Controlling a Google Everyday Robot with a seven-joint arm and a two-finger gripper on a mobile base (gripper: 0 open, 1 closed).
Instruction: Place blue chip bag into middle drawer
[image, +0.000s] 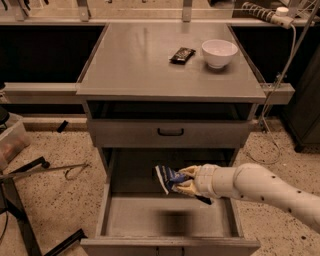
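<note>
The gripper (182, 181) hung below the front edge of the worktop (135, 65), a little right of its middle, over the open middle drawer (106, 206). Its two fingers were clamped around the middle of the blue chip bag (166, 178). The bag stuck out on both sides of the fingers, tilted and clear of the drawer floor, with a dark shadow on the bare grey floor beneath it. Judging by its crumpled foil, the bag was probably very light, soft and air-filled, with brittle contents, so a hard squeeze could crush the chips or burst it. The glossy skin looked slippery, and a pinch on the flat seam or a gathered fold should slip less than one on the puffed belly. Held around its middle, the bag could swing or sag, so a low, gentle release over the middle of the floor seemed wise. The white bowl (219, 52) stood near the worktop's far right corner with a dark wrapper (182, 54) just to its left. The upper drawer front (170, 132) beneath the front edge was closed.
</note>
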